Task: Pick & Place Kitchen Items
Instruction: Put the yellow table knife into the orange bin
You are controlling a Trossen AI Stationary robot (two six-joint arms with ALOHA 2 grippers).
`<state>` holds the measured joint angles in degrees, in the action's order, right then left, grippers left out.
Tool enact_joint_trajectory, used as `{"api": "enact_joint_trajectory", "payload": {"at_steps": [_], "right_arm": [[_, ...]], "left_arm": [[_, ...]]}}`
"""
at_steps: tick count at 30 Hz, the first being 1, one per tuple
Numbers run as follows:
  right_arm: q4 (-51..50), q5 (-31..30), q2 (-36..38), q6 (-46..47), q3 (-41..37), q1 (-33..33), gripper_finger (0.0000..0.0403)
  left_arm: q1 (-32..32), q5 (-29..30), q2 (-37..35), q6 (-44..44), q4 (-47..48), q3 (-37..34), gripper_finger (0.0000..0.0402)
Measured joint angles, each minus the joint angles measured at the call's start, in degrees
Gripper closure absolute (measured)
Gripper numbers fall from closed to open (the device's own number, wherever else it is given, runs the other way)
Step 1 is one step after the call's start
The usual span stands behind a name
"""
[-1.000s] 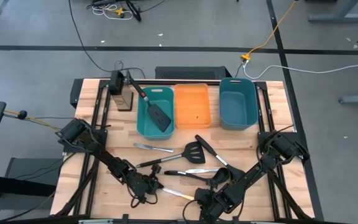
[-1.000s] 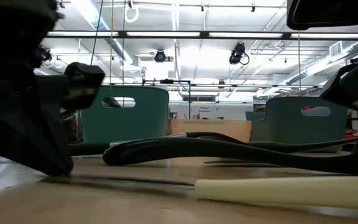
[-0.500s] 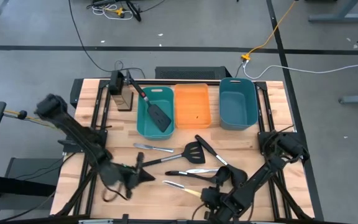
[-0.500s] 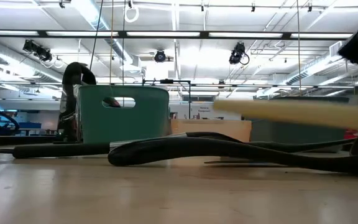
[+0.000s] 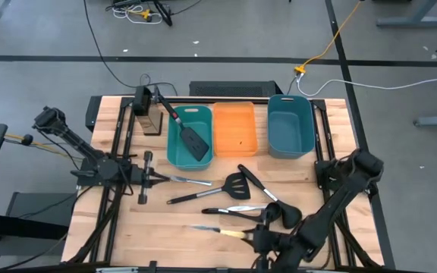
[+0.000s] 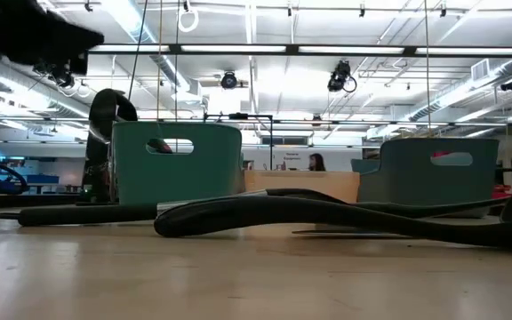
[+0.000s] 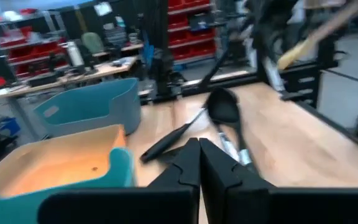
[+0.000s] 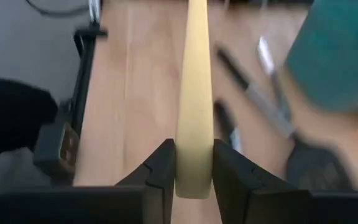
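Note:
My right gripper (image 5: pixel 258 236), near the table's front edge, is shut on a cream-handled knife (image 5: pixel 217 230). My left gripper (image 5: pixel 160 179) hangs shut and empty over the table's left part, just left of a small silver knife (image 5: pixel 190 180). A black spatula (image 5: pixel 217 189) and black ladles and spoons (image 5: pixel 258 185) lie flat on the wood in the middle. A spatula with a red-tipped handle (image 5: pixel 190 135) sits in the left teal bin (image 5: pixel 174 152), its handle leaning over the bin's far rim. My right gripper pinches the knife's cream handle (image 8: pixel 194 163) at its butt end between the two fingers (image 8: pixel 161 169). The fingers come from the table's right, slanting down, and lie along the knife, which sticks out ahead of them. The knife is clear of the table.
An orange bin (image 5: pixel 235 144) and a second teal bin (image 5: pixel 290 148) stand in a row beside the first at the table's far side. A dark box (image 5: pixel 149 115) stands at the far left corner. Bare wood lies along the near left.
My left gripper has drawn back from beside the knife near the front edge toward the table's left and far side, rising, with nothing in it. My right gripper has lifted the cream-handled knife off the table and out of the low view.

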<state>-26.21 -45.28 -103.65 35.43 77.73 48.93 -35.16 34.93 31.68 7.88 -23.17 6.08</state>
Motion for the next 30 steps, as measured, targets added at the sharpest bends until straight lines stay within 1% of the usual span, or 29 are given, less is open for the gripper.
{"api": "enact_joint_trajectory", "payload": {"at_steps": [1, 3, 4, 6, 10, 12, 14, 19, 22, 23, 26, 30], "right_arm": [[0.21, -1.15, 1.99, -1.88, -0.50, 0.00, 0.0319], [1.17, -1.59, 6.99, -6.23, -3.20, -0.28, 0.0319], [3.26, -1.42, 9.73, -8.37, -5.20, -0.69, 0.0319], [8.47, 0.65, 15.95, -14.00, -10.32, -1.78, 0.0319], [23.23, 5.44, 29.72, -27.45, -22.06, -5.11, 0.0319], [29.44, 7.30, 36.83, -31.90, -28.33, -6.29, 0.0319], [33.68, 7.64, 44.06, -34.89, -35.22, -7.07, 0.0319], [47.48, 7.97, 59.18, -39.41, -51.58, -9.02, 0.0319], [52.97, 7.71, 66.35, -40.01, -59.29, -9.68, 0.0319], [53.70, 6.39, 68.24, -39.96, -61.25, -9.76, 0.0319], [53.40, 2.95, 72.25, -39.12, -64.80, -10.11, 0.0319], [53.02, -1.26, 73.71, -39.57, -65.39, -10.64, 0.0319]], "left_arm": [[0.56, 0.06, -0.82, 0.38, -0.86, -1.19, 0.0398], [1.33, -0.07, -1.88, 1.10, -1.34, -2.49, 0.0394], [1.56, -0.19, -2.40, 0.96, -0.85, -2.74, 0.0393], [1.82, -1.12, -2.96, 0.37, -0.32, -2.75, 0.0392], [1.82, -3.44, -2.74, 0.00, 0.27, -2.75, 0.0397], [1.81, -3.51, -2.70, -0.16, 0.22, -2.75, 0.0397], [1.80, -2.99, -2.72, 0.45, 0.06, -2.73, 0.0394], [1.84, 0.69, -2.89, 7.40, -1.50, -2.60, 0.0382], [1.85, 2.86, -2.86, 9.08, -1.72, -2.27, 0.0382], [1.84, 3.18, -2.86, 9.85, -1.80, -2.27, 0.0384], [1.84, 3.74, -2.86, 13.77, -2.24, -2.26, 0.0391], [1.84, 6.21, -2.86, 15.38, -2.44, -2.26, 0.0396]]}}
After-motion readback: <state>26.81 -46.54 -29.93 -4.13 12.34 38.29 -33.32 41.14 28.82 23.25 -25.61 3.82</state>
